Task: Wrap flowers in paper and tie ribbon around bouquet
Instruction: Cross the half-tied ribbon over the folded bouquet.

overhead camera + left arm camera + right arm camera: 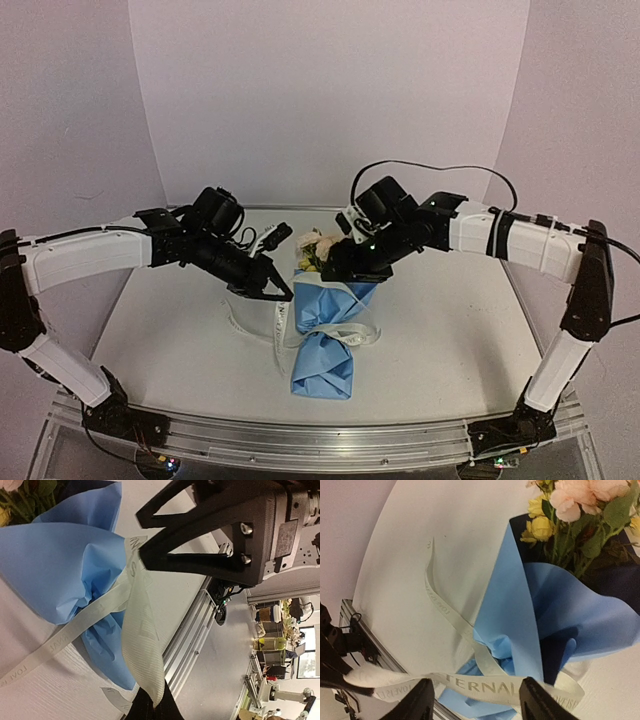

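Reading ribbon [437, 602] print: "TERNAL" is clear in right wrist view, "LOV" in left wrist view, nothing legible from top. Bouquet [322, 350] rests mid-table [450, 320], blooms toward far side, ribbon looped round its waist. Left gripper [142, 557]: fingers pressed together, pinching ribbon. Right gripper [476, 690]: fingers spread, ribbon crossing the gap unclamped. Flowers [580, 500] are sharp in right wrist view, only a corner in left wrist view.

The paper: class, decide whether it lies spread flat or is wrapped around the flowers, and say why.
Wrapped. The paper forms a light blue cone around the flowers, with the ribbon crossing its pinched waist.
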You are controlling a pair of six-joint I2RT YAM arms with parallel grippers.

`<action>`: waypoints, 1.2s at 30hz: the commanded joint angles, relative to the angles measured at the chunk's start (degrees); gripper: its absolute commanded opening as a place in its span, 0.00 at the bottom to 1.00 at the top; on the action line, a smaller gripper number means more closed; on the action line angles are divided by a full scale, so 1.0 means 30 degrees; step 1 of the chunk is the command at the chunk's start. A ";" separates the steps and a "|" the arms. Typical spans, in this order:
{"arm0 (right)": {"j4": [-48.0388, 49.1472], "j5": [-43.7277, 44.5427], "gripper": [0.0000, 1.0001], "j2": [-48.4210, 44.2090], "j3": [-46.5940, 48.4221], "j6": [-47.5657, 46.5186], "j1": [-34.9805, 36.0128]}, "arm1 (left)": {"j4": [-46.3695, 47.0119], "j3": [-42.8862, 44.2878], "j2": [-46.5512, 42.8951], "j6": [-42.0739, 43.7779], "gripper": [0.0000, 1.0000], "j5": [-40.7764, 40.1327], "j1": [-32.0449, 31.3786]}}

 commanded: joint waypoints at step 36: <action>1.1647 0.2118 0.30 -0.3695 -1.3178 0.8706 0.0969 | -0.2740 0.0286 -0.1259 0.2361 0.00 0.2236 -0.1570</action>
